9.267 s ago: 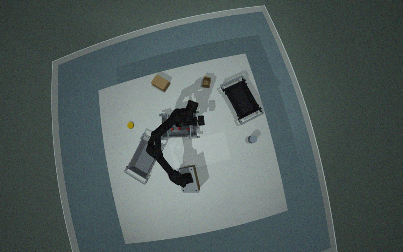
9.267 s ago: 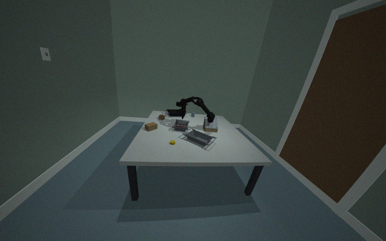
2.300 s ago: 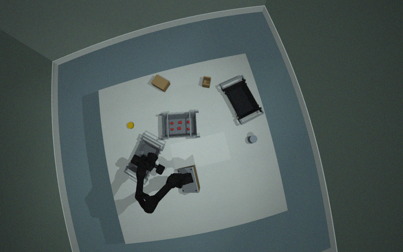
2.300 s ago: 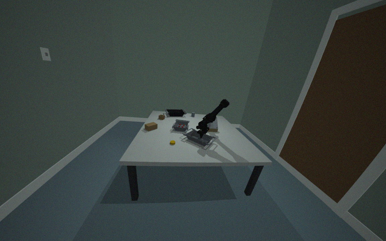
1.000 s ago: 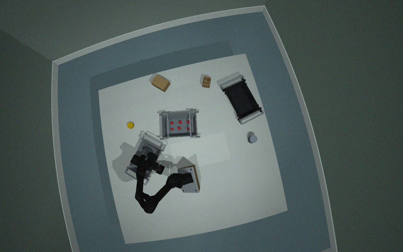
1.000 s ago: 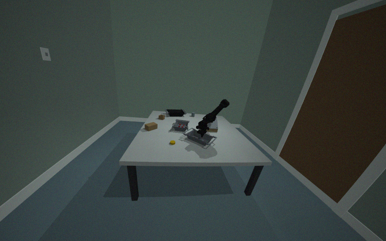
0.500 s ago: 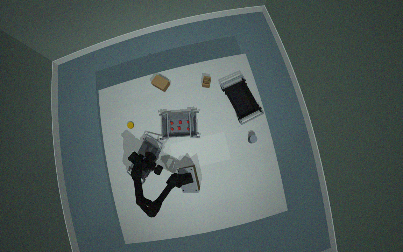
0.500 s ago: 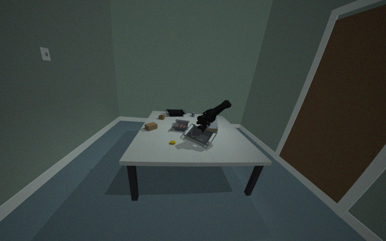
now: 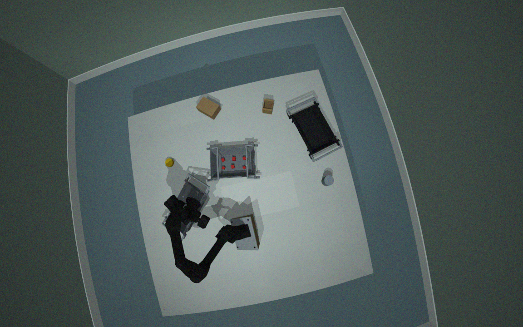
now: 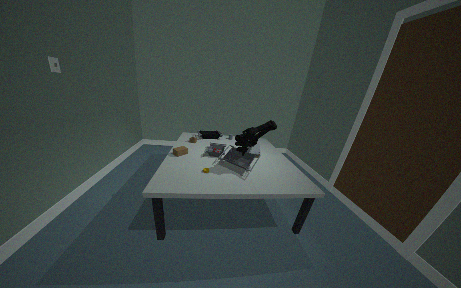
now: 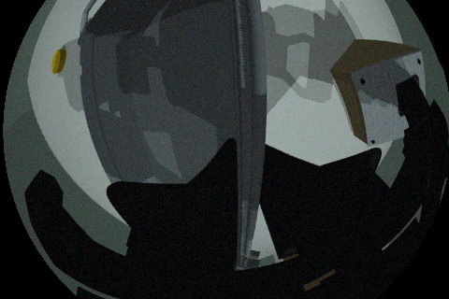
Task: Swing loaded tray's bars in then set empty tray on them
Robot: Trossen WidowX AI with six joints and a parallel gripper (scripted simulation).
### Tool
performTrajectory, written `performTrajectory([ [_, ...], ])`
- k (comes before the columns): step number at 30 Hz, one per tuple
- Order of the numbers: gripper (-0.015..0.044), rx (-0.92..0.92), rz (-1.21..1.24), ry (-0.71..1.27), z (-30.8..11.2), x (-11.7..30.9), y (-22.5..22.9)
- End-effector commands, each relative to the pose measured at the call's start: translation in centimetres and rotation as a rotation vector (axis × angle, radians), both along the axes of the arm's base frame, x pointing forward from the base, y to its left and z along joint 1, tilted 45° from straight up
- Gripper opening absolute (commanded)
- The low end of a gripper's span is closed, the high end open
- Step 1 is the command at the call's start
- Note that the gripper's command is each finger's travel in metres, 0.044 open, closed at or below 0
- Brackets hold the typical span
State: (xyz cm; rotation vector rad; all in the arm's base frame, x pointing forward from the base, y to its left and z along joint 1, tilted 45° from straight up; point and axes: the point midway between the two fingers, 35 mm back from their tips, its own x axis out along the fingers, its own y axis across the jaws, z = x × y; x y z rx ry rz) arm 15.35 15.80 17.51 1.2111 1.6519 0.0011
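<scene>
The loaded tray [image 9: 239, 150], grey with several small red blocks, stands mid-table. Its left bar [image 9: 216, 162] and right bar [image 9: 248, 162] lie across its top, inward of its ends. It also shows in the exterior view, beyond the empty tray. My gripper [image 9: 192, 211] [image 10: 243, 154] [image 11: 238, 144] is shut on the long side wall of the empty grey tray [image 9: 192, 189] [image 10: 237, 160] [image 11: 196, 56], the wall facing the robot base. That tray is lifted, with its shadow on the table, front-left of the loaded one. Its end bars are swung outward. The arm hides part of it; its exact tilt is unclear.
A black tray [image 9: 315, 128] [image 10: 209, 135] lies back right. A brown box [image 9: 208, 108] [image 10: 180, 151], a small open box [image 9: 268, 106] [image 10: 193, 140], a yellow disc [image 9: 169, 162] [image 10: 206, 170] [image 11: 58, 62] and a grey cylinder [image 9: 328, 180] [image 10: 230, 137] stand around. The arm's base plate [image 9: 244, 245] [image 11: 381, 103] is nearby.
</scene>
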Motion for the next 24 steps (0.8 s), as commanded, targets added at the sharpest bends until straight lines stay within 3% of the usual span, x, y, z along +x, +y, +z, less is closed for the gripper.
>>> performTrajectory([
  [1,0.0,0.01,0.0,-0.027,1.9,0.7,-0.4],
  [24,0.0,0.014,-0.002,-0.027,9.4,2.1,-3.4],
])
